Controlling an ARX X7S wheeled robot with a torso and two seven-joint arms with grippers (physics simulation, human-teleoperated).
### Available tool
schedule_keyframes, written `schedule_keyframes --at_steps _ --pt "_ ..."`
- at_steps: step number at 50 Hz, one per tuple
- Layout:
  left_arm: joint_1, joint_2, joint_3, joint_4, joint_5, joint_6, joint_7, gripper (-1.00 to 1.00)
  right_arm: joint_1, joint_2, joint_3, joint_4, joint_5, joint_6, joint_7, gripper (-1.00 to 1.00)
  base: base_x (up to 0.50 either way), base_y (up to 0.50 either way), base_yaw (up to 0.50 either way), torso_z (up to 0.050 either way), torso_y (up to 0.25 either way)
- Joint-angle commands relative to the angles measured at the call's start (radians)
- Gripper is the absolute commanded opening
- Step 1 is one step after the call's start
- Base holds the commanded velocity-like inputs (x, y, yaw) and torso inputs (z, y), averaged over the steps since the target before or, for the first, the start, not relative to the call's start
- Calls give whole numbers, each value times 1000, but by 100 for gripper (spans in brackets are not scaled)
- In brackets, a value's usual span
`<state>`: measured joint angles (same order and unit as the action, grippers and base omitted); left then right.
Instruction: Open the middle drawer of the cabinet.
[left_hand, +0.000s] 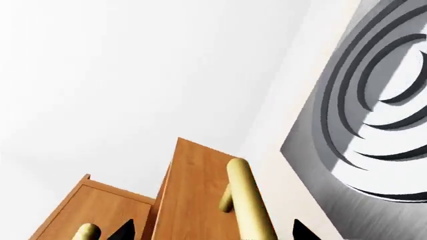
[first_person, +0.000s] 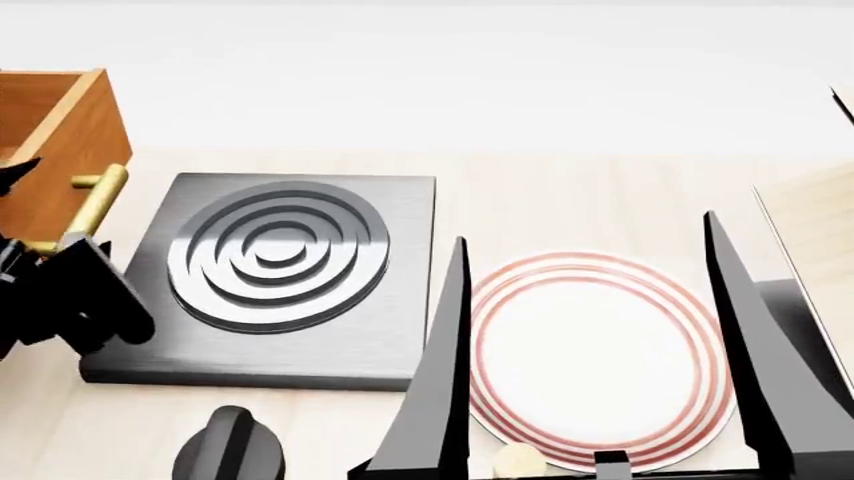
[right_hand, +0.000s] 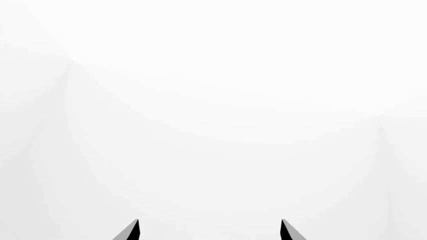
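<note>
The middle drawer sticks out of the cabinet at the far left of the head view, its paler inside showing from above. Its brass bar handle faces the hotplate. In the left wrist view the drawer front and handle stand out past a neighbouring cabinet drawer front. My left gripper is open, and the handle lies between its two black fingertips, nearer one of them. My right gripper is open and empty, raised above the plate, and faces only white in the right wrist view.
A dark grey hotplate with ringed grooves lies right beside the drawer; it also shows in the left wrist view. A black knob sits in front of it. A white plate with red rings and a pale wood box lie to the right.
</note>
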<state>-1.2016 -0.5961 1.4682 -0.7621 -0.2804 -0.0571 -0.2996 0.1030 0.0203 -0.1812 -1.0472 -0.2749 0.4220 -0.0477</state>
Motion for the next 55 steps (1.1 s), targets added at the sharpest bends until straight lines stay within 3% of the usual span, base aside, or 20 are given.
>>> schedule_keyframes --at_steps 1,25,55 --pt "18 7 -191 77 -246 -45 127 100 5 -20 18 0 -23 0 -25 100 0 0 0 0 0" --pt "-35 -46 -398 203 -535 -150 101 100 -4 -20 19 0 -23 -11 -27 100 0 0 0 0 0" --pt "-119 13 -426 67 -628 -309 156 100 2 -20 9 0 -23 -1 -28 100 0 0 0 0 0"
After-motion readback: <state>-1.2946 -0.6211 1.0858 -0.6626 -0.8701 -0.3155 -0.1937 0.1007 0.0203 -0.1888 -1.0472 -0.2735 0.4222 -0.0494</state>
